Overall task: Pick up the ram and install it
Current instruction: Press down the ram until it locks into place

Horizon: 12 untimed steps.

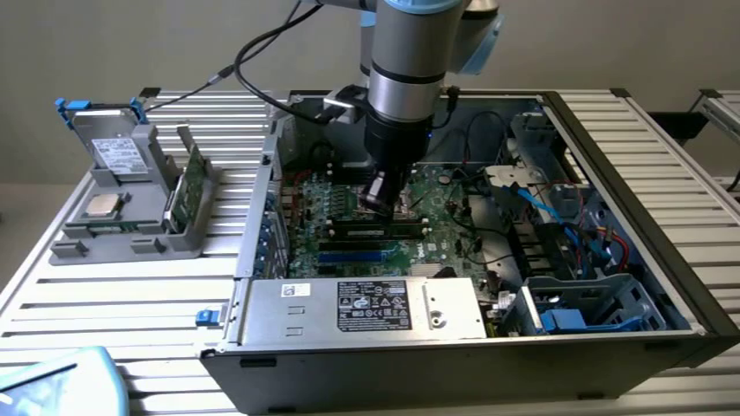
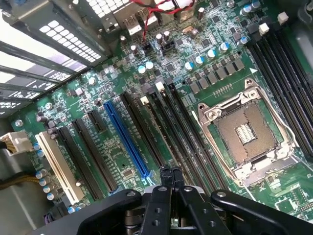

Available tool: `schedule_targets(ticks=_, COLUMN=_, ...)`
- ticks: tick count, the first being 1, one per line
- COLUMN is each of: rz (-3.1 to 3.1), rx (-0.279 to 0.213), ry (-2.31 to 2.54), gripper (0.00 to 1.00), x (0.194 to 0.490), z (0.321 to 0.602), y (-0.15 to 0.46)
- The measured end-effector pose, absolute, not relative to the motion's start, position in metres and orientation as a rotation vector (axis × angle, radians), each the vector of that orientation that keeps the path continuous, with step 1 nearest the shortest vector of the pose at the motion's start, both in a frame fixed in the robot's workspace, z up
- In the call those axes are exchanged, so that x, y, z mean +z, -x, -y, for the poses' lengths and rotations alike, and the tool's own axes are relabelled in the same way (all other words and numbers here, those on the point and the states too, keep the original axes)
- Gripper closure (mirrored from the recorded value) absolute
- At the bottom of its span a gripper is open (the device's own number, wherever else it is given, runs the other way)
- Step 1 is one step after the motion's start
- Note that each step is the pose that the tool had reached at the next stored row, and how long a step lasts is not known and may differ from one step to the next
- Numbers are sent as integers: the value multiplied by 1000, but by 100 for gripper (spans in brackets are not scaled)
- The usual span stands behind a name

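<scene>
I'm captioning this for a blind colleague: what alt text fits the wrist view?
The gripper, its fingers shut together, hangs over a green motherboard above a row of long black slots. An empty processor socket lies to one side of them and a blue slot to the other.

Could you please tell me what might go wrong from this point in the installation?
1. The gripper hangs low over a bank of closely packed black memory slots; a small sideways error could press onto the wrong slot or a slot wall.
2. The open processor socket lies right beside those slots, with its contacts exposed, so a slip toward it could damage them.
</scene>
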<state>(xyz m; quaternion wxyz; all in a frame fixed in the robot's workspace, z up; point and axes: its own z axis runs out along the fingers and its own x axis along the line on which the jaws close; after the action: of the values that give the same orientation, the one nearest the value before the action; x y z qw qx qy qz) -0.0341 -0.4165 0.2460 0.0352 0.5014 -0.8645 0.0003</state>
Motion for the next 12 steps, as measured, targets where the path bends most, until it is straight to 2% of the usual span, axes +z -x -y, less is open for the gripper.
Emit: schedule_targets(ticks=12, rz=2756, rx=-5, ry=-1359, gripper=89, x=246, z=416, y=34)
